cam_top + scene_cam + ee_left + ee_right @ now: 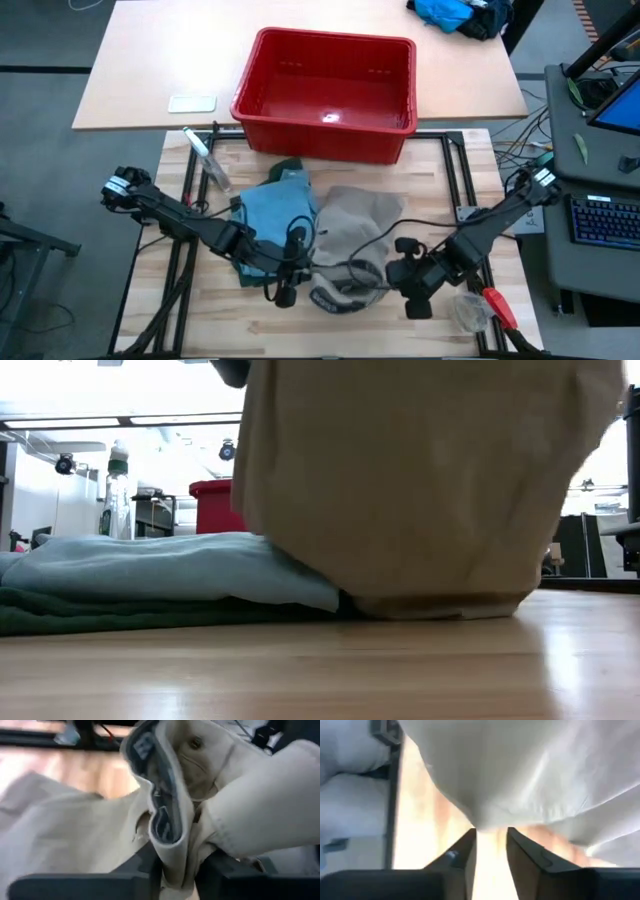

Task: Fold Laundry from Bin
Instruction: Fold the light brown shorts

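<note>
Near the tabletop's front edge, the left gripper (287, 292) pinches the waistband of the khaki piece (352, 240), cloth caught between its fingers (150, 870). The right gripper (415, 300), toward the front right corner, has its jaws slightly apart with the khaki's edge at their tips. Behind lie folded light blue trousers (275, 212) over green shorts (60, 615). The red bin (328, 128) stands at the back edge.

Even overhead light fell on the pale wooden desk (330, 320) in the high view, leaving a white glare spot on the floor of the bright red plastic bin (330, 117). The low view was backlit by blown-out ceiling strips at the upper left of the frame. Both wrist views were soft and blurred, the khaki-taupe cloth (75, 840) washed pale.
</note>
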{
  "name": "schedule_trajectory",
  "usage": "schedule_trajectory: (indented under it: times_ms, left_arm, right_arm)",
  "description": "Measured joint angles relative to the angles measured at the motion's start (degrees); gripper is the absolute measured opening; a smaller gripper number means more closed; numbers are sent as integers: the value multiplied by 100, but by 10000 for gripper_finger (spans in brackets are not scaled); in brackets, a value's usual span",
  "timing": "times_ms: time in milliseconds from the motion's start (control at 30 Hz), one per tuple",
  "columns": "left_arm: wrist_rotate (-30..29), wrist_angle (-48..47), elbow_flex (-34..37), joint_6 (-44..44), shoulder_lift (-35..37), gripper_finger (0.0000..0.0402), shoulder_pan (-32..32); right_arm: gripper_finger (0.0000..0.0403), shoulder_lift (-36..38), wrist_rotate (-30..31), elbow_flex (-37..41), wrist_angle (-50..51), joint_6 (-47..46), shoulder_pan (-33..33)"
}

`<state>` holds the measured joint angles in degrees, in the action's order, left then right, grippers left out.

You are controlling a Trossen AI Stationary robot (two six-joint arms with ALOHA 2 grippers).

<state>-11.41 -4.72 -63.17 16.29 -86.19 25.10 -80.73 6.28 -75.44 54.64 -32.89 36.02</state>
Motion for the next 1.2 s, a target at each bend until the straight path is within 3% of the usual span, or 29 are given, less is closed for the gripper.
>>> schedule_trajectory:
  times_ms: [200,333,467,700,933,1067,1200]
  left_arm:
    - [1215,-888,2,247,1,153,3]
    - [1223,-1598,2,501,2,205,1]
    - [1079,-2031,4,496,2,241,-19]
    - [-215,-1990,5,-32,-23,247,-37]
    - [-418,-1472,13,-539,-217,219,-72]
    - [-420,-1370,104,-615,-386,203,-107]
    - [-423,-1096,155,-618,-694,190,-166]
  right_arm:
    - [170,382,-163,-4,-10,-13,-5]
    - [204,674,436,-4,94,-53,-33]
    - [209,878,1360,60,213,-307,-187]
    - [140,619,1625,844,-653,-230,-840]
    - [25,141,1411,2231,-2299,-54,-1775]
    - [14,-162,1013,2859,-3050,29,-2195]
    - [13,-464,875,3135,-2965,50,-2500]
